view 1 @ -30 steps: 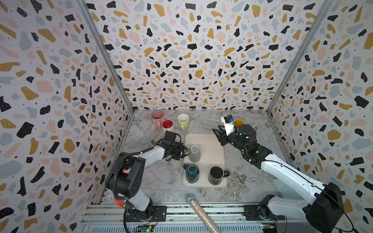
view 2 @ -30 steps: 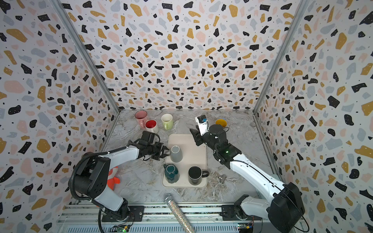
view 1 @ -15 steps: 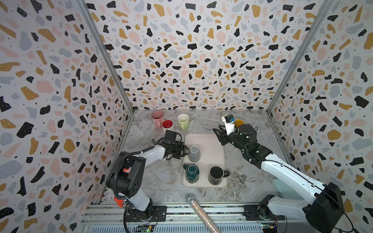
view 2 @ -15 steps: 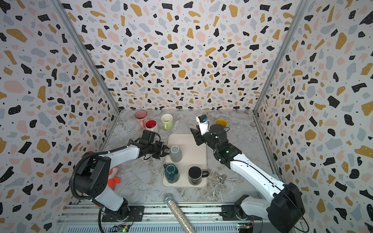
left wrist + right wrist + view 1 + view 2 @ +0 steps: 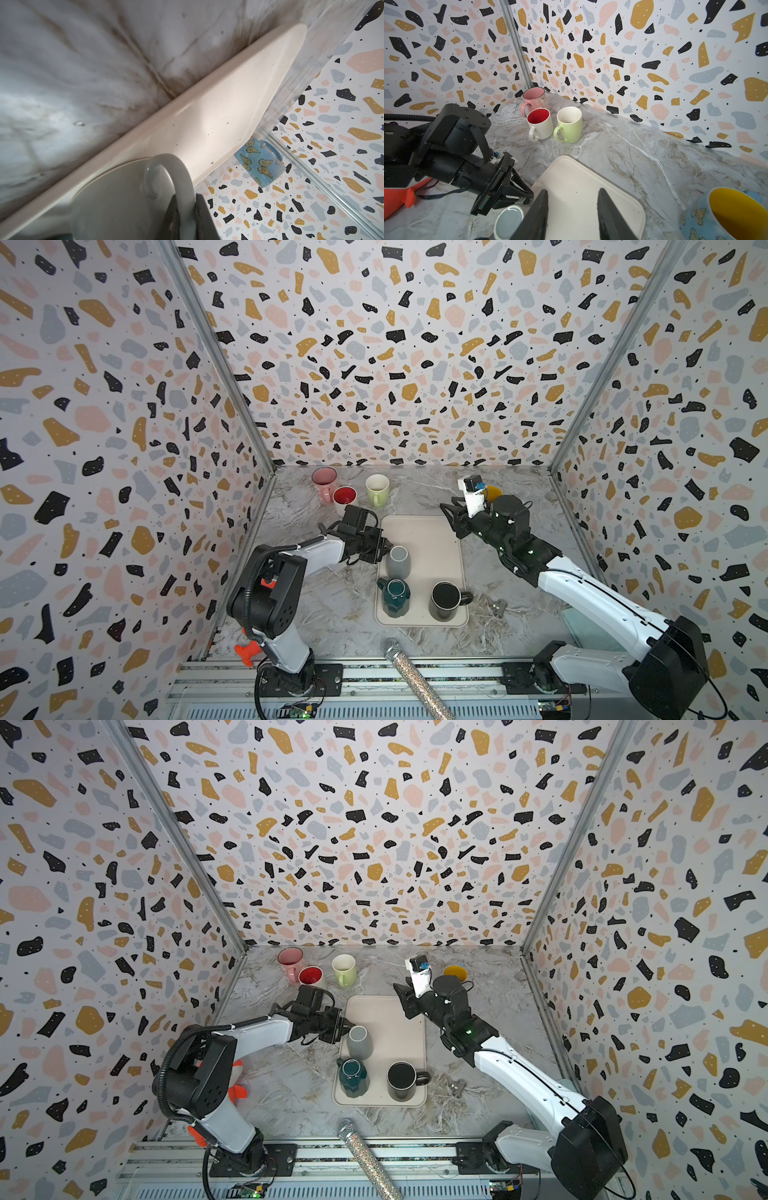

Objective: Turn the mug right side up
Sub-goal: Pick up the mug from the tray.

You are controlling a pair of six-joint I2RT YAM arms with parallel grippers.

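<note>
Left gripper (image 5: 384,549) is clamped narrow on the handle (image 5: 178,172) of the grey mug (image 5: 398,562). In the left wrist view both dark fingers (image 5: 204,224) pinch the handle loop from either side. The mug body sits directly ahead of the fingertips, on the side away from the wrist, with the handle turned back toward the gripper. The mug is upside down, flat base up, standing on the left part of the beige tray (image 5: 432,539), and both top views show it that way (image 5: 360,1042).

Compared with a second ago, the left jaws were apart around the handle and are now closed onto it. The arm itself has barely shifted and the mug has moved slightly toward the tray's near end. The right arm is unchanged.

The left arm reaches low and nearly level across the marble table (image 5: 332,614), forearm stretched toward the tray's left edge, wrist rolled so the fingers come in from the side.

Right gripper (image 5: 573,207) hovers above the far end of the tray with its jaws partly apart and nothing between them, tilted down toward the tray. The grey mug (image 5: 508,218) lies ahead of it and off to one side, apart from it. The right arm is raised and bent at the elbow.

Beyond the grey mug from the left gripper, a teal mug (image 5: 392,595) and a black mug (image 5: 445,600) stand on the tray's near end. A butterfly mug (image 5: 726,216) stands just beside the right gripper, off the tray.
</note>
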